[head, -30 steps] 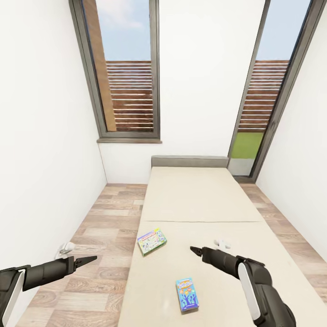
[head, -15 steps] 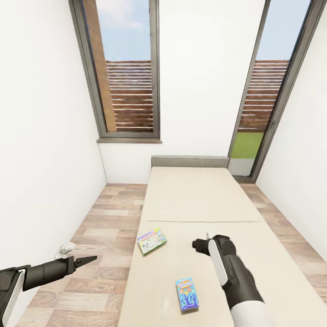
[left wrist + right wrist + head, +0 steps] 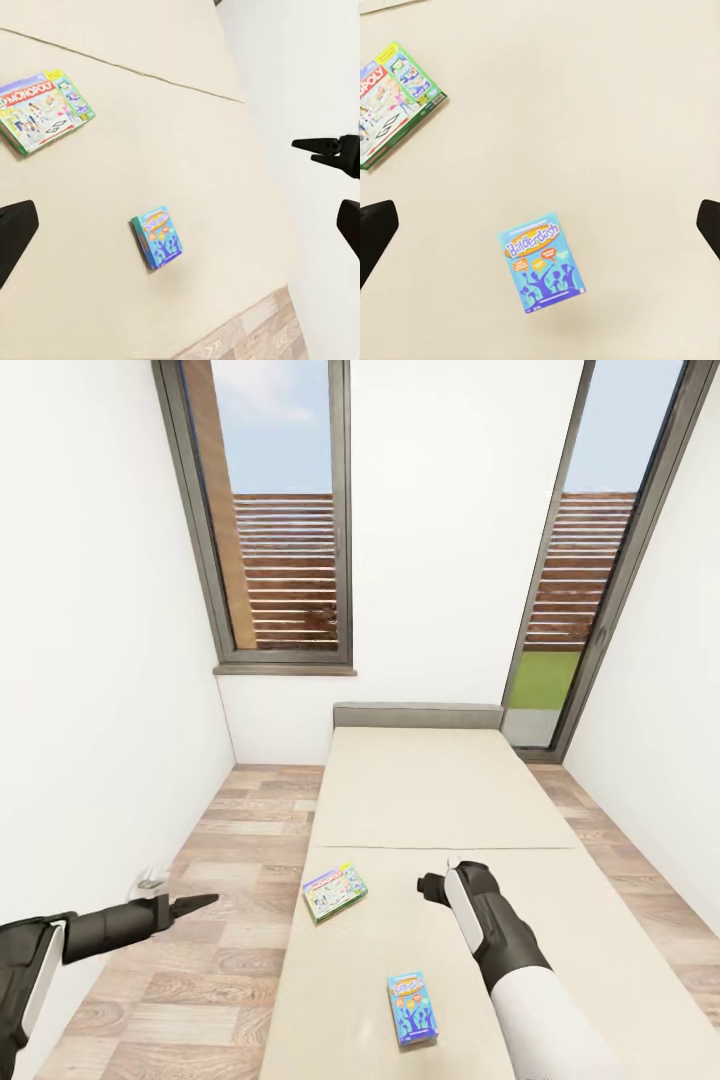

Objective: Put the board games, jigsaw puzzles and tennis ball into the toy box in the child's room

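Two board games lie flat on the beige bed. One is a green-pink Monopoly box; nearer me lies a blue Balderdash box. My right gripper hovers open above the mattress, between and to the right of the two boxes, holding nothing. Over the floor to the left of the bed, my left gripper is open and empty. The table, toy box, jigsaw puzzles and tennis ball are out of view.
A wood-plank floor runs along both sides of the bed between white walls. A grey headboard stands at the far end between a tall window and a glass door at the right.
My right arm has swung upright so its forearm now rises from the lower right, with the gripper shifted slightly left and farther over the bed. The left arm has lifted a little.
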### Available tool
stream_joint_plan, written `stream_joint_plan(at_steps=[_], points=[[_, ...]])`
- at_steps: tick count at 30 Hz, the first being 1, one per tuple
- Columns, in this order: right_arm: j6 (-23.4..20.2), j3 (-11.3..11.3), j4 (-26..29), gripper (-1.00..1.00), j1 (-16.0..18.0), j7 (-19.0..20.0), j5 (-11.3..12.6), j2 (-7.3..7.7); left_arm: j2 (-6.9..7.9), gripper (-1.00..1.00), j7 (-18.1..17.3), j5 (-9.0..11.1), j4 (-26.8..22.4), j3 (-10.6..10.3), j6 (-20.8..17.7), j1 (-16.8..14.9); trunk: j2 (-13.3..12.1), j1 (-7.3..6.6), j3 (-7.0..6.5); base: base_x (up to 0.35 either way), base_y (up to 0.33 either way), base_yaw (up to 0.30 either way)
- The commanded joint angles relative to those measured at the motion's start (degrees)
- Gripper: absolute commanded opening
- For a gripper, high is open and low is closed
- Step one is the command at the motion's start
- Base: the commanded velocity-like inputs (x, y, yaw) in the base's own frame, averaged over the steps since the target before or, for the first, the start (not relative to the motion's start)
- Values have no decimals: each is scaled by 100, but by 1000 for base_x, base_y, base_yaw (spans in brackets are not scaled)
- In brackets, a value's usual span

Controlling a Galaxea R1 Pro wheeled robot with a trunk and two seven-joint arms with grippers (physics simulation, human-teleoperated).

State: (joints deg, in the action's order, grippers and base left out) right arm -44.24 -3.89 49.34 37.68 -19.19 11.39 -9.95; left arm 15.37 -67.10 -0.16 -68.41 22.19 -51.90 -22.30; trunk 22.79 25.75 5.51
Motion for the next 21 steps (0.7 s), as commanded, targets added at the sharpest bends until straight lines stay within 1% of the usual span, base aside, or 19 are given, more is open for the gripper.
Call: stream_joint_plan(at_steps=[1, 6, 16, 18, 20, 21], points=[[1, -5, -9, 100, 13, -71, 74, -5, -11, 100, 28, -16, -8, -25, -64, -112, 13, 4, 13, 0, 0, 0], [23, -4, -101, 100, 14, -119, 91, -5, -21, 100, 181, -32, -9, -93, -71, -211, 13, 4, 13, 0, 0, 0], [0, 41, -142, 100, 12, -137, 74, -5, -17, 100, 349, -27, 19, -127, -69, -230, 13, 4, 13, 0, 0, 0], [-13, 52, -136, 100, 7, -133, 74, -5, -32, 100, 500, -32, 39, -127, -67, -231, 13, 4, 13, 0, 0, 0], [-16, 61, -134, 100, -4, -130, 74, -5, -71, 100, 840, -44, 62, -128, -67, -228, 13, 4, 13, 0, 0, 0], [-16, 63, -133, 100, -6, -128, 74, -5, -81, 100, 938, -46, 66, -128, -70, -227, 13, 4, 13, 0, 0, 0]])
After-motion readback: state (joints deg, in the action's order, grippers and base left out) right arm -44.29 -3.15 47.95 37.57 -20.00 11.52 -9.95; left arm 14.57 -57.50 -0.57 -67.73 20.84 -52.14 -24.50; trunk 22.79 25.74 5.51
